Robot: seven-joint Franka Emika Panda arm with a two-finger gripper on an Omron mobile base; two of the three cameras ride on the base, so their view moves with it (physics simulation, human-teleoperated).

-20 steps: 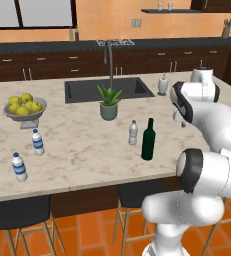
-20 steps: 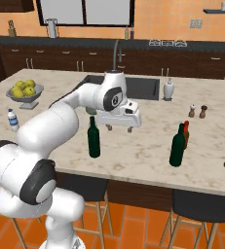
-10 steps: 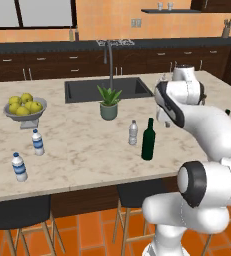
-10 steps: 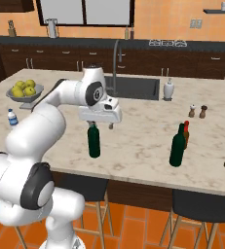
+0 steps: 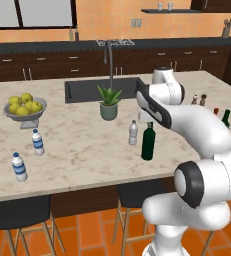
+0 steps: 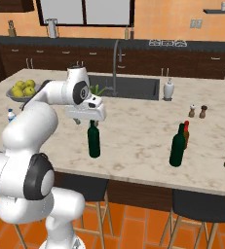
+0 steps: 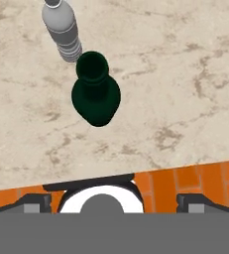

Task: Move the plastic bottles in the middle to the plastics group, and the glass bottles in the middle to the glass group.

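Marble counter (image 5: 82, 150) edge near green bottle (image 7: 95, 94)

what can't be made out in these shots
- Left base view: the neck of the green wine bottle is covered by the arm.
- Left base view: the second green bottle and the red-topped bottle show just their tops past the arm.
- Right base view: the blue-labelled bottle is partly behind the arm.
- Hand view: the grey plastic bottle is cut off by the top edge.
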